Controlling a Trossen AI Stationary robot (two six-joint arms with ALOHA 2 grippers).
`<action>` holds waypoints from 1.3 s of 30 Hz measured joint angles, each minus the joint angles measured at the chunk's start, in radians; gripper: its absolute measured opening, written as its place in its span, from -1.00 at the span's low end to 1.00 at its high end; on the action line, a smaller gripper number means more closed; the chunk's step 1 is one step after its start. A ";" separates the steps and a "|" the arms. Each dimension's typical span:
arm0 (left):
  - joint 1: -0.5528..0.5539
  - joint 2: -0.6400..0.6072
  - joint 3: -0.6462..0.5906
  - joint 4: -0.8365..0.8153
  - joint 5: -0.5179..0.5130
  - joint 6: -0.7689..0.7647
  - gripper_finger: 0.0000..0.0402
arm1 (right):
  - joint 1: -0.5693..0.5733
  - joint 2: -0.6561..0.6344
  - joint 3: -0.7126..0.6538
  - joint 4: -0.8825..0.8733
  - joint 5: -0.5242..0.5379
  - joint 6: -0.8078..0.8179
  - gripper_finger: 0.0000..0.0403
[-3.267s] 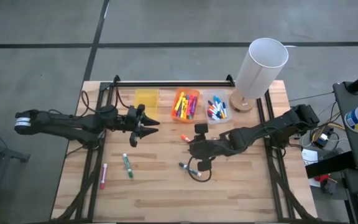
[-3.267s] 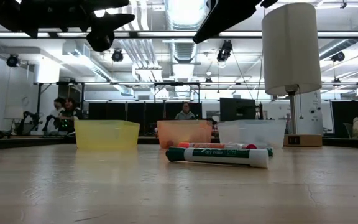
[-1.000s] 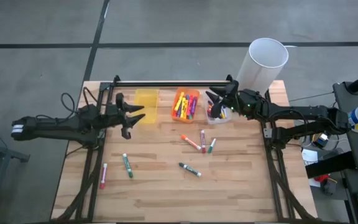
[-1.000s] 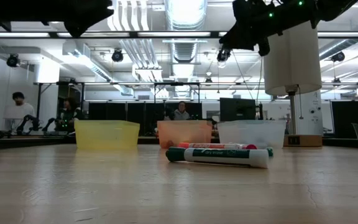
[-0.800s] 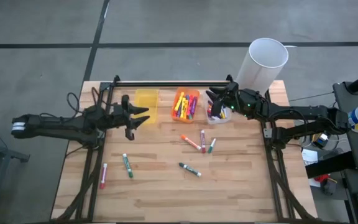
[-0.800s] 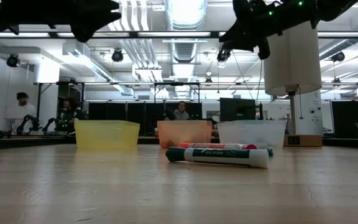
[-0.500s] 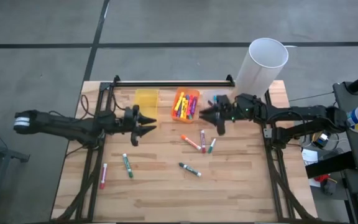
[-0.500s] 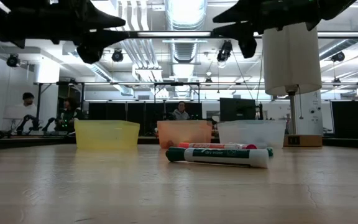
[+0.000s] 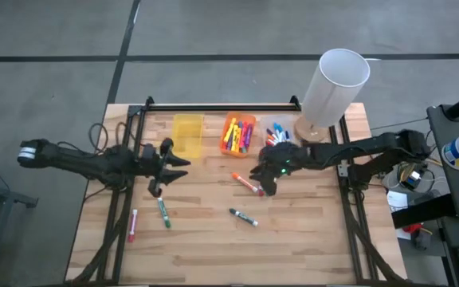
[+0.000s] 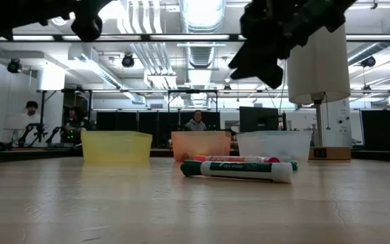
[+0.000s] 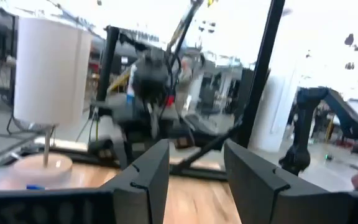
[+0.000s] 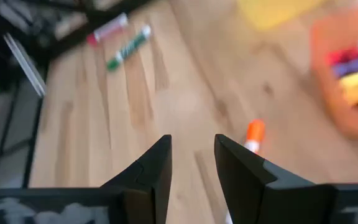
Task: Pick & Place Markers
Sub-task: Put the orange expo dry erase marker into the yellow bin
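Loose markers lie flat on the wooden table: an orange one [image 9: 246, 185], a dark green one [image 9: 243, 217], a green one [image 9: 164, 212] and a pink one [image 9: 132, 225]. More markers fill the orange bin [image 9: 238, 134] and the clear bin [image 9: 277, 137]. My right gripper [image 9: 261, 182] hovers open above the table's middle, tipped down, with the orange marker [image 12: 253, 134] just beyond its fingertips [image 12: 191, 162]. Whatever lies under it is hidden in the high view. My left gripper [image 9: 174, 166] hangs open in the air near the yellow bin [image 9: 186, 134], holding nothing [image 11: 194, 174].
A tall white cylinder [image 9: 333, 80] on a wooden foot stands at the far right corner. The three bins line the far edge. In the low view several markers [image 10: 239, 168] lie in front of the bins. People sit in the room beyond the table.
My right gripper has left the spot over the clear bin, swung toward the table's near edge and left, sunk and tipped downward; it now hovers over the markers in the middle. My left gripper has drifted a little toward the near edge and rolled.
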 joint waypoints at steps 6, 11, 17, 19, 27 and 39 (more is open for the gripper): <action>0.000 -0.078 0.000 -0.001 0.001 0.004 -0.26 | 0.022 0.168 0.181 -0.263 0.000 -0.031 -0.44; 0.000 -0.077 -0.001 -0.047 0.041 -0.095 -0.26 | 0.022 0.306 0.336 -0.489 0.009 -0.035 -0.44; 0.000 -0.079 -0.001 -0.042 0.046 -0.097 -0.26 | 0.030 0.441 0.476 -0.570 0.027 -0.075 -0.44; 0.000 -0.082 -0.001 -0.043 0.060 -0.097 -0.26 | 0.031 0.480 0.507 -0.579 0.033 -0.080 -0.44; 0.000 -0.086 -0.001 -0.043 0.112 -0.104 -0.26 | 0.035 0.591 0.539 -0.636 0.078 -0.095 -0.45; 0.000 -0.088 -0.001 -0.037 0.113 -0.101 -0.26 | 0.039 0.652 0.518 -0.654 0.134 -0.109 -0.54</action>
